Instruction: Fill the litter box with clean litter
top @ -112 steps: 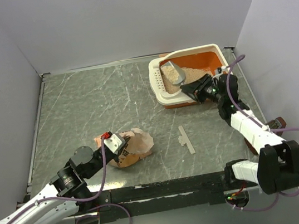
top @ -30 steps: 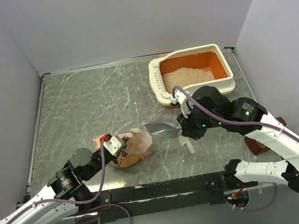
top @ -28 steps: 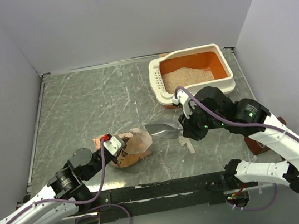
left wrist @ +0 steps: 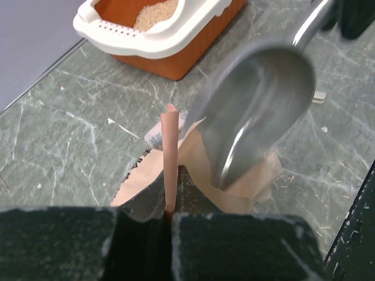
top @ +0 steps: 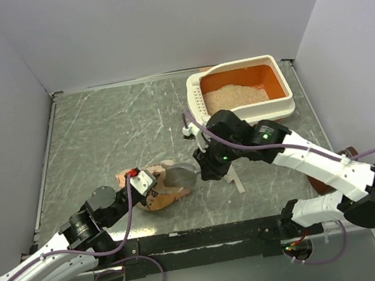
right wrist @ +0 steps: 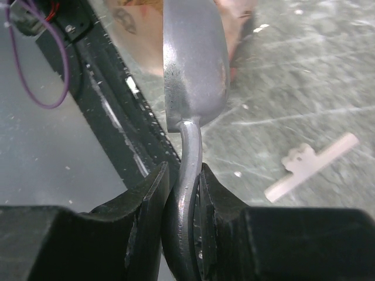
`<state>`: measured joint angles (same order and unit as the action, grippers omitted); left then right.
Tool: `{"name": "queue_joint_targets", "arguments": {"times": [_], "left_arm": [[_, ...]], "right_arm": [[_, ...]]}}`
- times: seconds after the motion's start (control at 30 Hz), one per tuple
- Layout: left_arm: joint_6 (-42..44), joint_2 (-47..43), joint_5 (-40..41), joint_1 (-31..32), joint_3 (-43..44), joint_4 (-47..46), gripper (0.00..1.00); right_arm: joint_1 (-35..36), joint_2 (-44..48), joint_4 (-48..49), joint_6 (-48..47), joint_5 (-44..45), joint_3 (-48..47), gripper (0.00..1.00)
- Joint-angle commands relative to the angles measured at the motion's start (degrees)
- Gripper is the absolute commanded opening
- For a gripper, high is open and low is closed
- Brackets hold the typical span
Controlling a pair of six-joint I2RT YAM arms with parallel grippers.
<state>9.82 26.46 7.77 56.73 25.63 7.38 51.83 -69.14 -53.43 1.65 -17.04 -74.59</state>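
While the left gripper [left wrist: 170,212] is closed on the edge of the bag [top: 164,194], the right gripper [right wrist: 186,193] clamps the scoop [right wrist: 193,64] by its handle, bowl at the bag mouth. The litter box [top: 199,100], holding litter [top: 236,95], sits far right.

Two slim robot arms with matching builds. The left arm [top: 47,262] has smooth white shell segments joined by round black motor housings, and a small red part [top: 133,170] sits beside its white wrist block. The right arm [top: 318,163] has the same white shells and black joints, with a tiny green light [top: 223,155] glowing on a black section. Thin purple cable [right wrist: 62,61] loops loosely from each arm. The left gripper [left wrist: 171,193] has blocky black fingers [left wrist: 58,246] with a rough, pale-speckled surface. The right gripper [right wrist: 183,175] has smooth, glossy black fingers [right wrist: 140,205] with rounded edges.
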Motion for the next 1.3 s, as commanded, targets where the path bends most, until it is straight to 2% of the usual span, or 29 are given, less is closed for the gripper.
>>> {"name": "queue_joint_targets", "arguments": {"times": [0.0, 0.27, 0.5, 0.57, 0.83, 1.07, 1.27], "left_arm": [[-0.2, -0.7, -0.1, 0.2, 2.0, -2.2, 0.01], [-0.1, -0.9, 0.1, 0.3, 2.0, -2.3, 0.01], [-0.3, -0.8, -0.1, 0.2, 2.0, -2.1, 0.01], [-0.3, -0.7, 0.0, 0.2, 2.1, -1.9, 0.01], [-0.2, -1.7, 1.0, 0.2, 2.1, -2.2, 0.01], [-0.4, -2.0, 0.4, 0.3, 2.3, -2.1, 0.01], [-0.3, -3.1, 0.0, 0.3, 2.1, -2.4, 0.01]], "right_arm": [[2.1, -3.7, 6.0, -0.4, -4.7, -0.6, 0.0], [4.3, -10.1, 5.1, -1.2, -4.7, -5.0, 0.0], [4.2, -20.7, 3.1, 2.8, 1.5, -11.4, 0.0], [3.8, -24.3, -1.4, 4.8, 2.5, -15.8, 0.0], [0.3, -29.8, -11.9, 7.1, 0.6, -23.9, 0.0], [-0.9, -31.8, -19.1, 7.3, 0.5, -25.5, 0.0], [-0.9, -34.6, -14.5, 7.8, -3.7, -22.8, 0.0]]}}
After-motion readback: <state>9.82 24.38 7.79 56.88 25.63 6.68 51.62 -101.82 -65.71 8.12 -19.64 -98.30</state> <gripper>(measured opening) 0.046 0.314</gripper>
